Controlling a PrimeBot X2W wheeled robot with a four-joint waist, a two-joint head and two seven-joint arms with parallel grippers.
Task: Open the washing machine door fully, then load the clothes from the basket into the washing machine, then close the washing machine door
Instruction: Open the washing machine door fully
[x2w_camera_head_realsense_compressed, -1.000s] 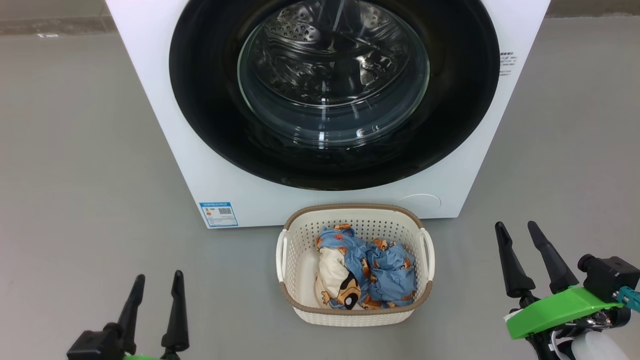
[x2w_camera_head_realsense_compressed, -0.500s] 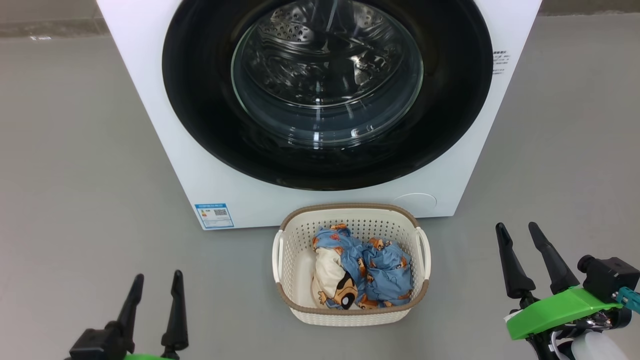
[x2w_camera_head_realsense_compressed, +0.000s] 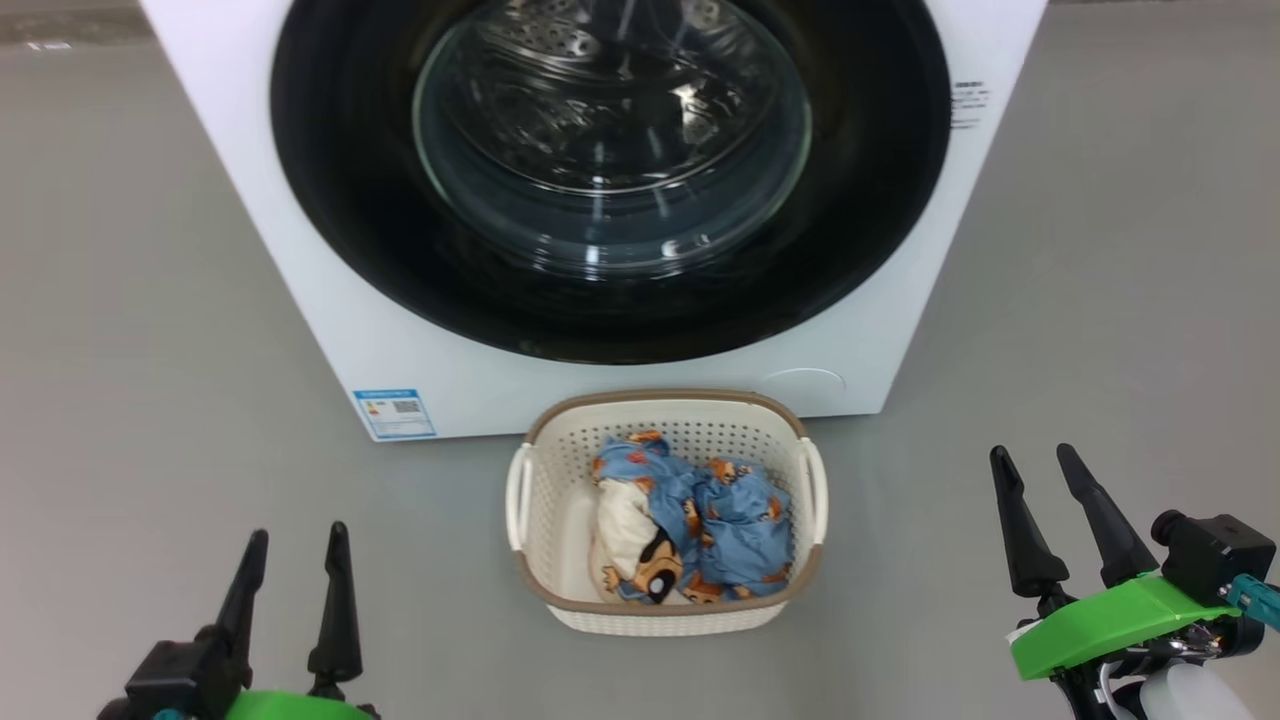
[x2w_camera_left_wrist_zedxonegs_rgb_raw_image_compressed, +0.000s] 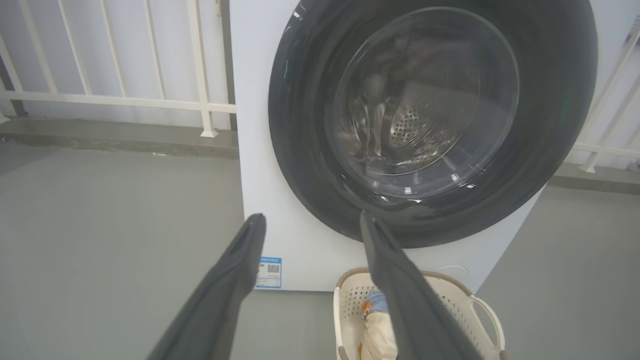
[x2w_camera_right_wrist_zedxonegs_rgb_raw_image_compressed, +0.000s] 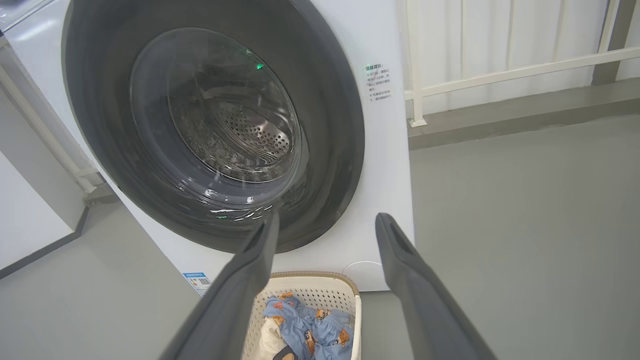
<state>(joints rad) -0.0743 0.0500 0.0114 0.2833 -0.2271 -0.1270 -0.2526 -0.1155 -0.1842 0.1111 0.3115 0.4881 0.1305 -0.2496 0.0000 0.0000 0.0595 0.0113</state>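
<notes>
Camera on head has swung since a sec ago, so in head view the shut washing machine door (x2w_camera_head_realsense_compressed: 330, 200) and the basket (x2w_camera_head_realsense_compressed: 660, 400) w/ clothes (x2w_camera_head_realsense_compressed: 700, 520) just below it sit further left though unmoved, left hand (x2w_camera_head_realsense_compressed: 298, 532) & right hand (x2w_camera_head_realsense_compressed: 1030, 452) wide open, empty; L then R wrist views: each hand points at door, well short, so opening isn't begun.

The shut door (x2w_camera_head_realsense_compressed: 610, 170) blocks the way in, top middle. The basket (x2w_camera_head_realsense_compressed: 660, 622) sits below. Open floor (x2w_camera_head_realsense_compressed: 150, 350) lies left and right.

Head view steeply down on washing machine (x2w_camera_head_realsense_compressed: 470, 390) and basket (x2w_camera_head_realsense_compressed: 660, 620), wrist views lower, angled in from either side, all sharing the door (x2w_camera_head_realsense_compressed: 340, 180).
</notes>
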